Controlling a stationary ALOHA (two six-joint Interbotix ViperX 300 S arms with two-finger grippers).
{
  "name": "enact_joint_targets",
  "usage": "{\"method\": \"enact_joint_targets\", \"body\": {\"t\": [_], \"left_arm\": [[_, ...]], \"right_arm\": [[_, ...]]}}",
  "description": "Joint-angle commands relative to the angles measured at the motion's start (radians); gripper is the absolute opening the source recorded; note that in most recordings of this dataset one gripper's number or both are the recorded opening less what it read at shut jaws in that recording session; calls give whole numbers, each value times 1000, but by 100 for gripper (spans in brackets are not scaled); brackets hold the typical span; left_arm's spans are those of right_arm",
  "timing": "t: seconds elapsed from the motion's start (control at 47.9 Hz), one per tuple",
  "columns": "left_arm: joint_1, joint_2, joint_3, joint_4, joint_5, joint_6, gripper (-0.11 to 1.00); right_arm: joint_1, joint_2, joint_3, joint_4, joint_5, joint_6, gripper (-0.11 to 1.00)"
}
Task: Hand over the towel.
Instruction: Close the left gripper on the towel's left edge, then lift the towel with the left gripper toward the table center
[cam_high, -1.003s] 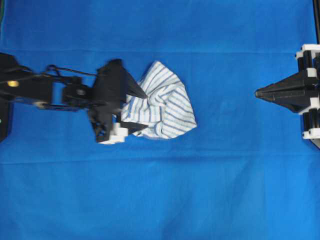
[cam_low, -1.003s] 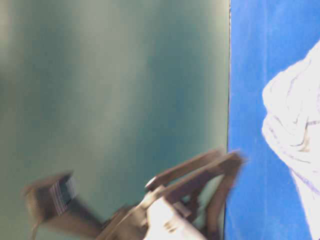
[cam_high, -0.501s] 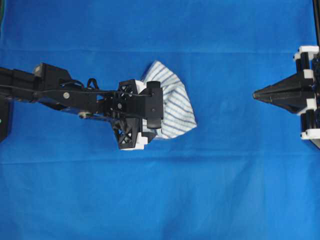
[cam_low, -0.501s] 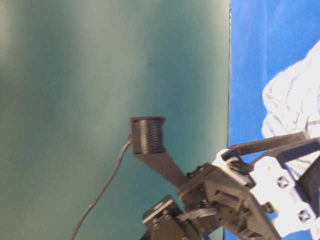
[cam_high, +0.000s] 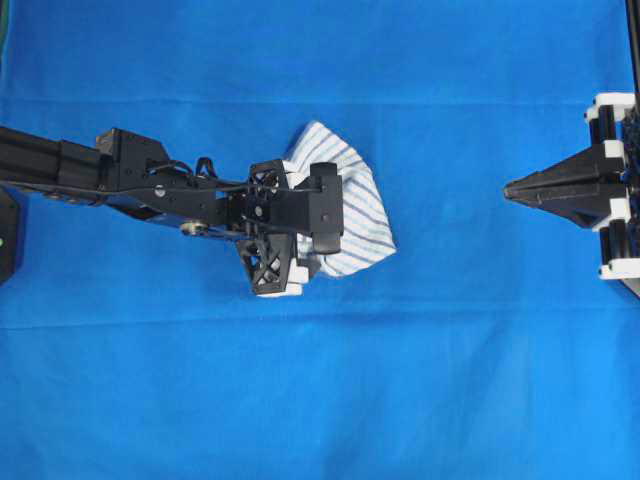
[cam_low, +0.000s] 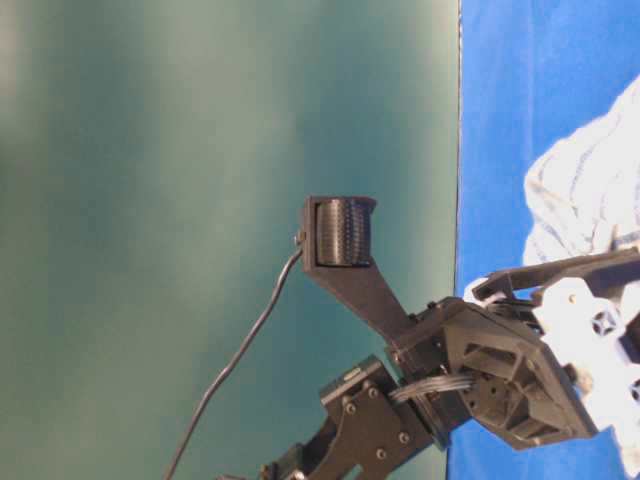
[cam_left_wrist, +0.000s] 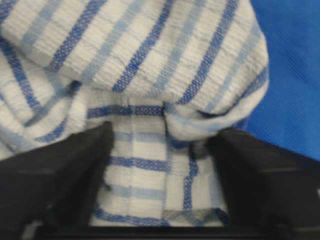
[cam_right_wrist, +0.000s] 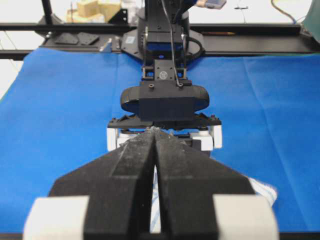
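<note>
We take the towel (cam_high: 352, 215) as our landmark: a small white cloth with thin blue and grey stripes, lying crumpled on the large blue cloth (cam_high: 320, 380) that covers the table, slightly left of the middle of the overhead view. The left gripper (cam_high: 318, 222) sits directly over the towel's left part, its arm reaching in from the left edge of the overhead view, so that only the towel's right and upper folds show beyond the black housing. In the left wrist view we see both black fingers (cam_left_wrist: 60, 175) standing apart, one on either side of a bunched fold of the towel (cam_left_wrist: 145, 90), with striped fabric filling the gap between them; the jaws are partly open around this fold, and we cannot tell whether they already press on it. In the table-level view the left gripper (cam_low: 600, 320) appears at the lower right against the towel (cam_low: 590, 180), which lies on the blue cloth (cam_low: 510, 100). Well to the right of the towel, at the right edge of the overhead view, the right gripper (cam_high: 512, 188) points toward it, clear of the fabric. The right wrist view shows the right gripper (cam_right_wrist: 155, 137) with its two fingers pressed together, holding nothing, aimed at the left arm's wrist beyond.
</note>
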Motion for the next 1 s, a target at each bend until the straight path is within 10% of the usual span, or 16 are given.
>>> {"method": "enact_joint_targets", "body": {"t": [0.0,0.209,0.982], "left_arm": [[3,-23,-23,-2,37,2,58],[-5,-129,-21,-2,58,-3,8],[-75,-637,110,-2,-249,3,7]], "right_arm": [[0,5,-20,2,-6,2,0],[0,6,-20,2,-9,2,0],[0,9,-23,2,-25,0,0]]}}
